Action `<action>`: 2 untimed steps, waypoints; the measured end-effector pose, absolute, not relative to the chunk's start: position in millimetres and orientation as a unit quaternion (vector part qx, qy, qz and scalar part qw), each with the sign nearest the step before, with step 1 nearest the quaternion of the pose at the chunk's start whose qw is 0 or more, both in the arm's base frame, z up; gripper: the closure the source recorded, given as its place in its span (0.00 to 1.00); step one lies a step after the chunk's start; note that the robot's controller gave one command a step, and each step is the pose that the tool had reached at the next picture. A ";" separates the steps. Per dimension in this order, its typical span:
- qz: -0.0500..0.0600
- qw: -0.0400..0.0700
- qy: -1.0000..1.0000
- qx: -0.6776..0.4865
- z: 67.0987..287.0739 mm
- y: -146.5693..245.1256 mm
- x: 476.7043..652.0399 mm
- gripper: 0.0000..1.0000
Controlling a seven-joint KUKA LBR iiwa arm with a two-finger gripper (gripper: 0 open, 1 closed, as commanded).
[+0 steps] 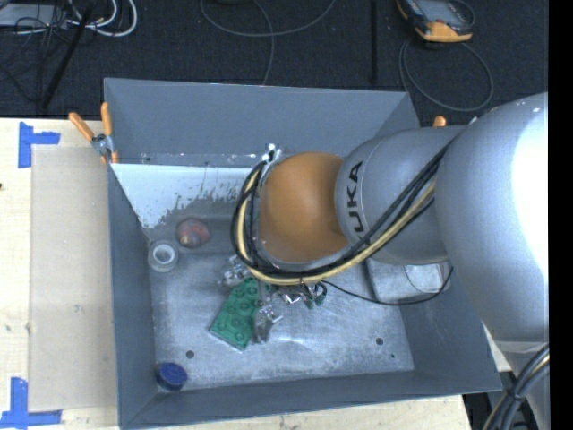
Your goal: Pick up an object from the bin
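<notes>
In the camera view the pick looks to be at its start, perhaps at the grasp itself: nothing is lifted clear of the bin [269, 119] and every loose thing lies on the floor. The thing nearest the work is a flat green studded building plate [233, 319], lying tilted on the floor near the middle of the bin, somewhat toward the front. The gripper [260, 305] is low, touching or just beside the plate's right edge, under the orange cover [300, 206] on the wrist. Whether the claw is spread, pressed together or pinching the plate I cannot tell, since the wrist hides most of it. What is left, as I judge it, is to get a sure hold and raise the plate out. The arm [407, 206] reaches in from the right, bent steeply downward with cables looped round the cover. Well apart to the left lie a small clear ring [163, 257] and a reddish-brown round thing [192, 232]; a blue cap [170, 375] sits in the front left corner.
</notes>
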State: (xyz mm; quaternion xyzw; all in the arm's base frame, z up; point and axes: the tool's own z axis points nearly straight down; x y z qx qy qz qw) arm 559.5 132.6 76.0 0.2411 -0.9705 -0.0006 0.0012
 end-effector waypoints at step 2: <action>0.000 -0.004 -0.951 0.308 216.5 143.7 556.2 1.00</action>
